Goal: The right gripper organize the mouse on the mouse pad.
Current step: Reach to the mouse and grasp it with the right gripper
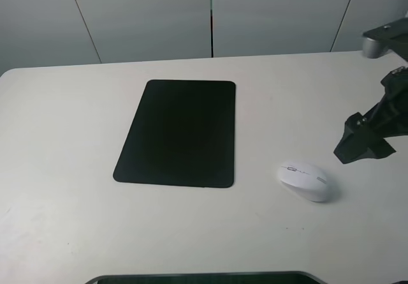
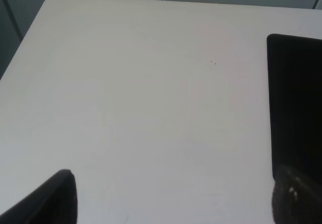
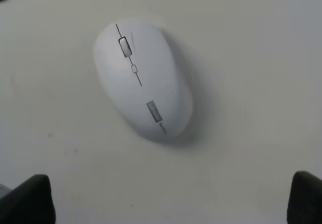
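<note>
1. Pale tabletop (image 1: 57, 220) carries everything.
2. Near right, the mouse (image 1: 306, 181) lies on bare tabletop, off the pad.
3. Just beyond it hangs the right gripper (image 3: 168, 201), jaws wide apart, holding nothing.
4. Farther left, the mouse pad (image 1: 178, 134) lies flat.

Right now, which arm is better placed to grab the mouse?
Right. The right gripper hangs beside the mouse, jaws apart, mouse centred in its wrist view. The left gripper is across the mouse pad, mouse out of its view.
</note>
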Controlling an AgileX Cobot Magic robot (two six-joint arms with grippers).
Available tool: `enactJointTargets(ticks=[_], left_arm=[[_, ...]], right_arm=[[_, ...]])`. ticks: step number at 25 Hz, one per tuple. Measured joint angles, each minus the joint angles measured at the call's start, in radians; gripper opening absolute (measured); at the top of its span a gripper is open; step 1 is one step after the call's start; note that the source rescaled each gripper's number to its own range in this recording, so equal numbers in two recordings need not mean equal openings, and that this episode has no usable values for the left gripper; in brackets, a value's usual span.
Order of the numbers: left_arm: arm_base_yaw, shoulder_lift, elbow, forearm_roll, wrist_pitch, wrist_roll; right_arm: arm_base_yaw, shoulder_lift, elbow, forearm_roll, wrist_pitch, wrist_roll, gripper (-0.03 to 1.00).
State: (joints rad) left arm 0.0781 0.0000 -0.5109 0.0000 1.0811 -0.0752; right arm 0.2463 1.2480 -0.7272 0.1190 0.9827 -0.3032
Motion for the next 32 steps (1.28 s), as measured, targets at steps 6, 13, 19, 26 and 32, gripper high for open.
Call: enactJointTargets(ticks=[6, 13, 19, 26, 32], left_arm=[[0.000, 0.000, 0.000, 0.000, 0.000, 0.000], [0.000, 0.000, 0.000, 0.000, 0.000, 0.000], [0.000, 0.000, 0.000, 0.000, 0.000, 0.000], [0.000, 0.000, 0.000, 0.000, 0.000, 0.000], [0.000, 0.000, 0.000, 0.000, 0.000, 0.000]], right_arm=[[0.085, 0.109, -0.002, -0.002, -0.079, -0.032, 1.00], [0.162, 0.230, -0.022, -0.002, -0.109, -0.041, 1.00], [0.171, 0.307, -0.065, -0.025, -0.126, -0.047, 1.00], [0.171, 0.319, -0.066, -0.028, -0.151, -0.053, 1.00], [0.187, 0.396, -0.066, -0.030, -0.170, -0.053, 1.00]])
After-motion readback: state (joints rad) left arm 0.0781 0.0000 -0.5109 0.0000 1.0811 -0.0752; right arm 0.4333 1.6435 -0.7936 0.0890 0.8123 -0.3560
